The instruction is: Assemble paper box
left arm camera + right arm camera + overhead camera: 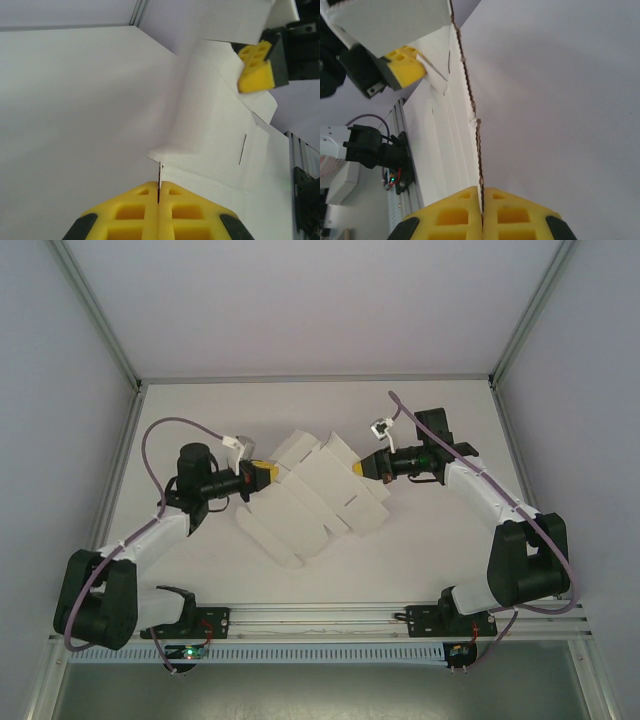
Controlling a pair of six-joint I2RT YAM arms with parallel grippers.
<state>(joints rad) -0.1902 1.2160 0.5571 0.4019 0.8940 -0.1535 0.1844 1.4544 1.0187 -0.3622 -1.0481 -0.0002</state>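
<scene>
The paper box [315,495] is an unfolded white die-cut card sheet with flaps and creases, held up between both arms over the middle of the table. My left gripper [268,474] pinches its left edge, yellow fingers shut on the thin card [160,172]. At the sheet's right side, my right gripper [362,468] is shut on another edge [481,192]. In the left wrist view the sheet [215,125] rises away toward the right arm's yellow fingers [256,67]. The right wrist view looks along the card's edge [472,110] to the left arm's yellow fingers [406,65].
The white table [200,410] is walled by grey panels with metal frame posts. An aluminium rail [330,618] with the arm bases runs along the near edge. Purple cables loop over both arms.
</scene>
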